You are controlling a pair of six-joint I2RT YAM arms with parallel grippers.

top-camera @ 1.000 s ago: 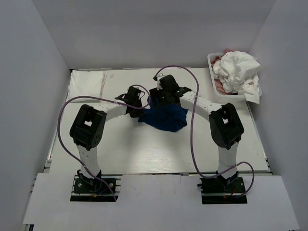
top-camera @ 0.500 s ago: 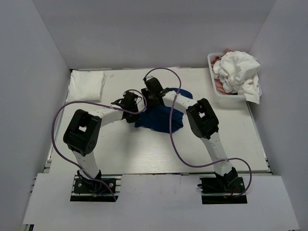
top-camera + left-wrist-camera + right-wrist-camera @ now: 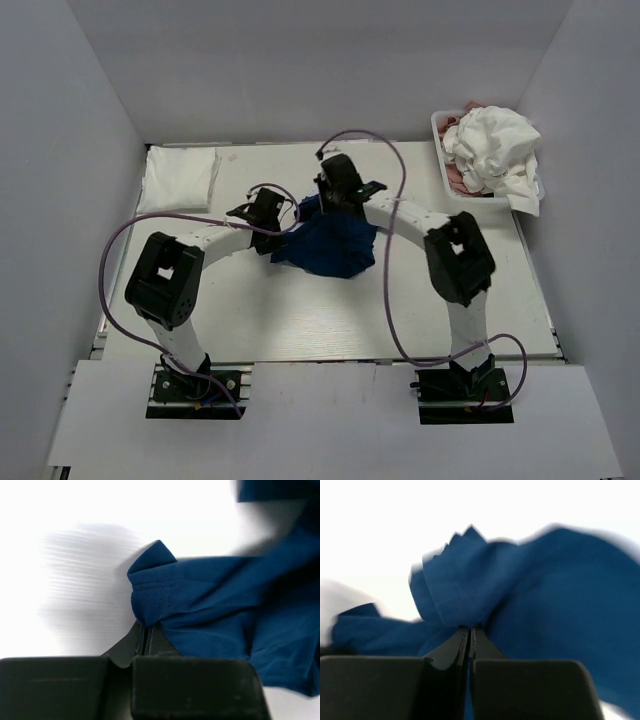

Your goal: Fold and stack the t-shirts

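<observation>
The left pincer (image 3: 145, 630) is fully closed, clamping a hem fold of the navy t-shirt (image 3: 332, 248). The right pincer (image 3: 469, 631) is fully closed on a bunched fold of the same garment. The shirt sits crumpled between the 2 pincers at mid-tabletop (image 3: 300, 315). More t-shirts (image 3: 492, 150) are heaped in the basket (image 3: 441, 150) at the far right.

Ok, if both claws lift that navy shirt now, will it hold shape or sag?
Probably floppy: the navy t-shirt lies bunched and creased, so it should sag between grips. Likely light: the left claw and right claw each hold it by one thin pinched fold. Those small bites might slip.
</observation>
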